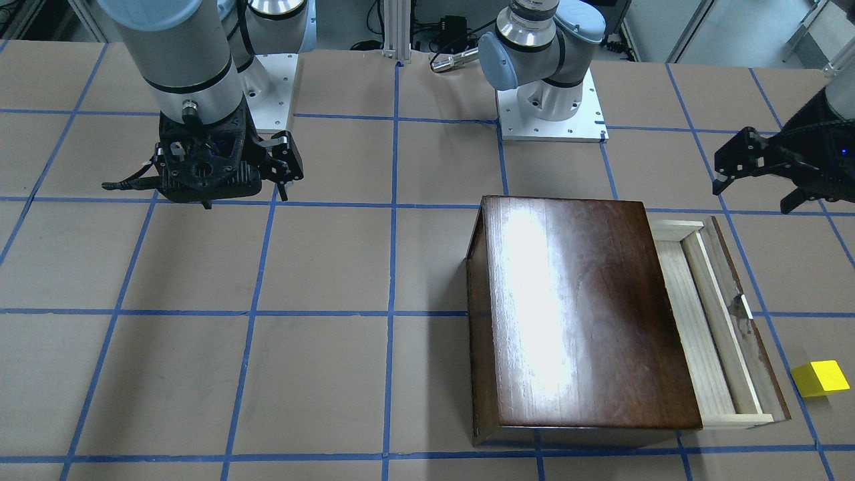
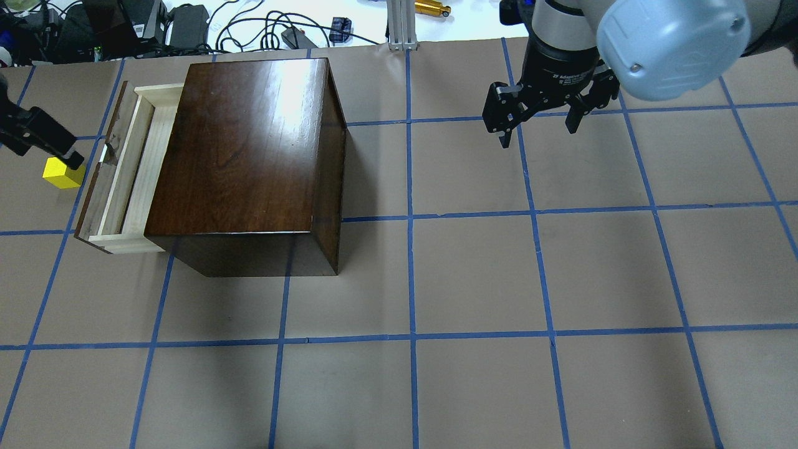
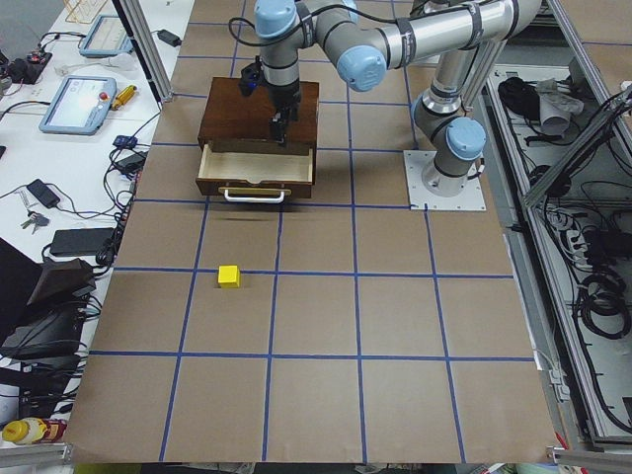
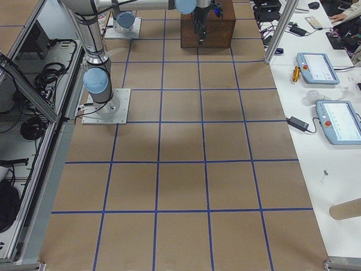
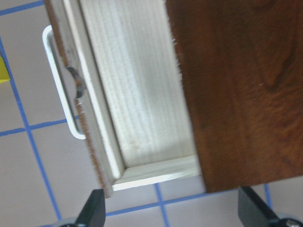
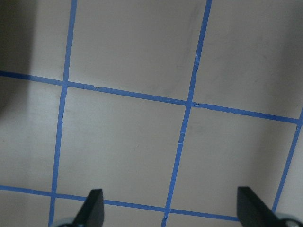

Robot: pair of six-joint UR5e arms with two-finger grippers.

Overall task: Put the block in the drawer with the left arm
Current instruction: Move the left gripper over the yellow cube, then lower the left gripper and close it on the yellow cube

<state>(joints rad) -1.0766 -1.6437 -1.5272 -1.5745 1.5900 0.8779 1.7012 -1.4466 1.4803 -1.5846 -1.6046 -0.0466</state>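
The left gripper [image 1: 758, 192] is hanging over the left end of the table [image 2: 474, 280], above the drawer [image 1: 715, 321], with its jaws spread wide and gripping nothing; its wrist camera is looking down on the drawer's pale floor and white handle [image 5: 61, 90]. The block [image 1: 820, 379] is lying on the table just left of the drawer's dark front panel, near it but not touching, and the drawer is standing pulled out leftward from the dark wooden box [image 1: 581, 314]. The right gripper [image 2: 537, 132] is hovering well apart on the right side, its fingers likewise wide apart and empty.
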